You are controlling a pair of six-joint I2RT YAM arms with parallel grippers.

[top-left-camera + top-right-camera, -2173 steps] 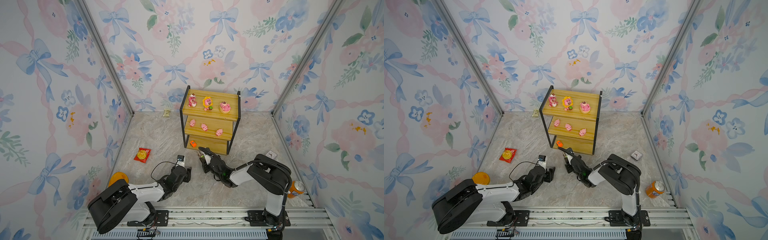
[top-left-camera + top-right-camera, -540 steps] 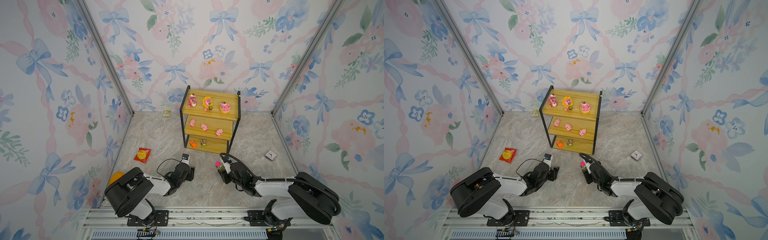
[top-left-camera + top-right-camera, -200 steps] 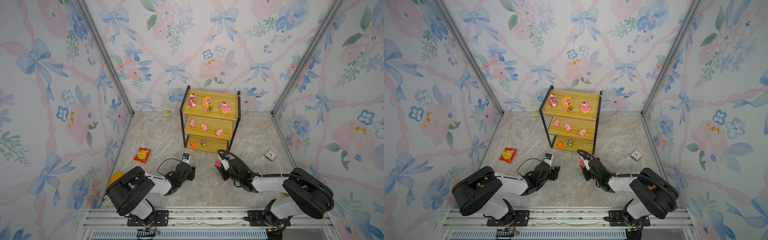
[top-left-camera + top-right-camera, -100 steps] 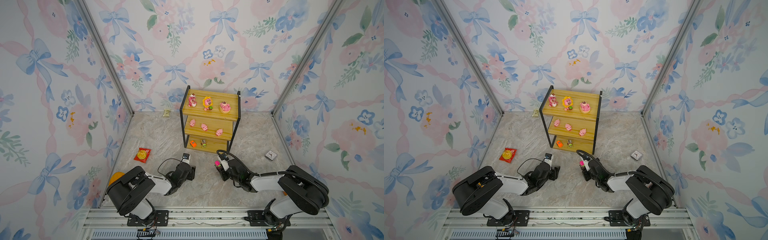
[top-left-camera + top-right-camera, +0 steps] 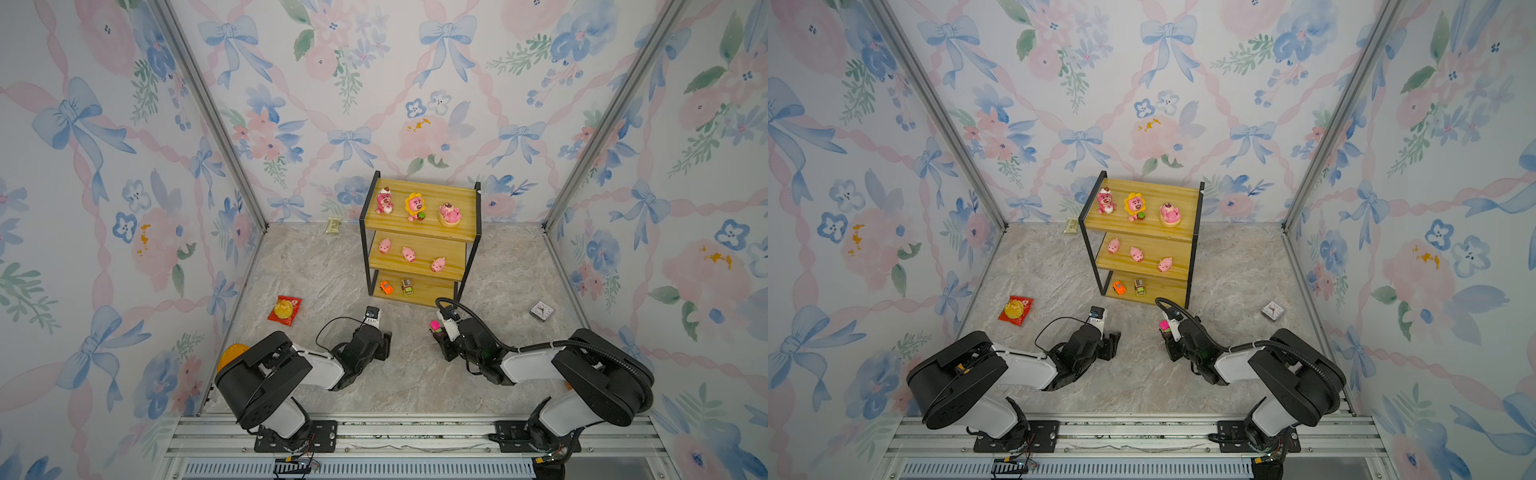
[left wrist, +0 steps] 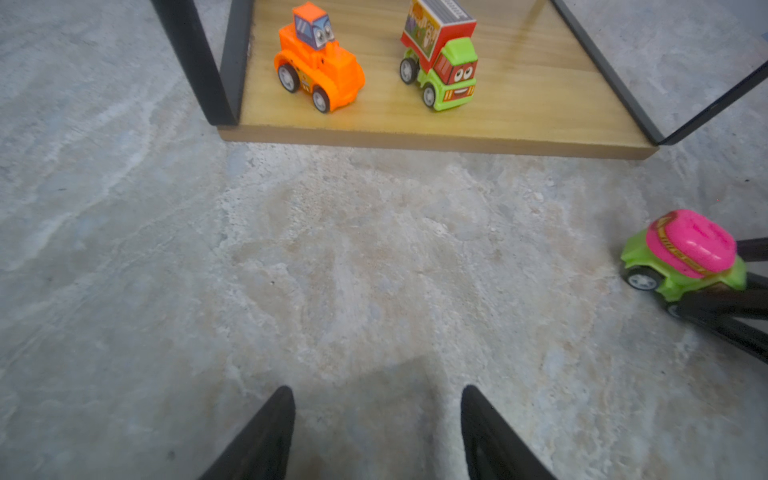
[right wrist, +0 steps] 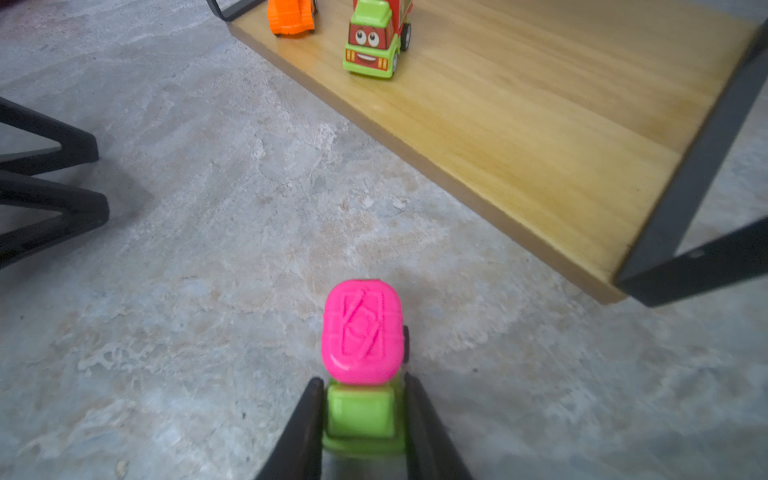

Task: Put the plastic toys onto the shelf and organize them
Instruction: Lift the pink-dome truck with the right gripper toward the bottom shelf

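The right fingers are closing in, now pressing both sides of the pink car's green cab; the car is sitting on the worktop near the shelf's bottom board, where the orange car and truck are standing; judging by that, the last toy is getting grasped for lifting; the left fingers are hanging half open, empty.

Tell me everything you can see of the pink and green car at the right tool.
The pink-green car looks like glossy plastic: a lime-green body, a rounded hot-pink top with embossed lines, and small black wheels with pale hubs. It stands upright on the marbled floor, in front of the shelf and off its bottom board. The right tool flanks its green end, a finger pressed to each side.
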